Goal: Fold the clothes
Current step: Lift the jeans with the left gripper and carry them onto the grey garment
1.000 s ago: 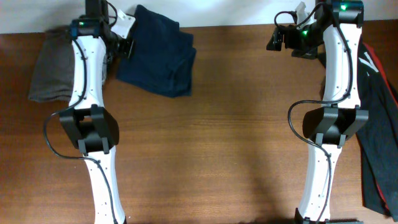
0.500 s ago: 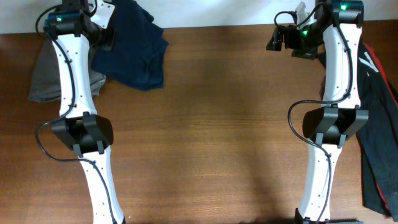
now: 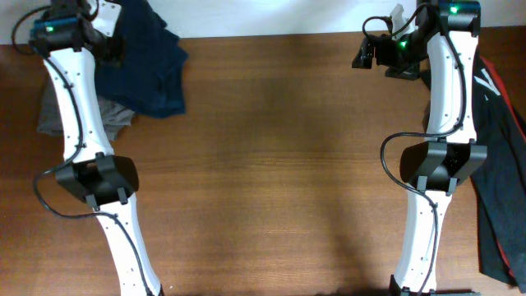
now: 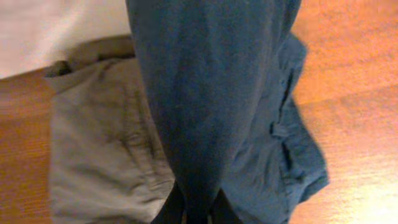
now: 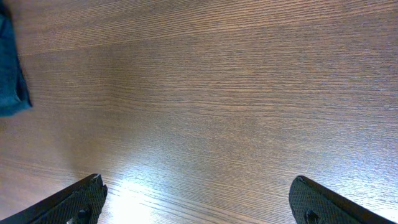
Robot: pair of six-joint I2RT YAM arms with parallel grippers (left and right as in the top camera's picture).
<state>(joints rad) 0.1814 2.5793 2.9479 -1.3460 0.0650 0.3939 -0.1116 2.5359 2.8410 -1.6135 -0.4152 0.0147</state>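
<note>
Far left: crumpled grey-brown fabric garment (image 3: 53, 115), sat on the brown wooden worktop (image 3: 288, 164).
Left jaws: pinched tight on the dark navy-blue denim-like clothes (image 4: 205, 93), way up in the back-left corner.
Navy clothes: dangling from that grip, overlapping the grey-brown one.
Right jaws: gaping wide, holding zilch, over plain wood.

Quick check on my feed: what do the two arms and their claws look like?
The left arm and right arm are white links with black joint housings, looping black cables and a green wrist light. The left claw and right claw have black fingers.
</note>
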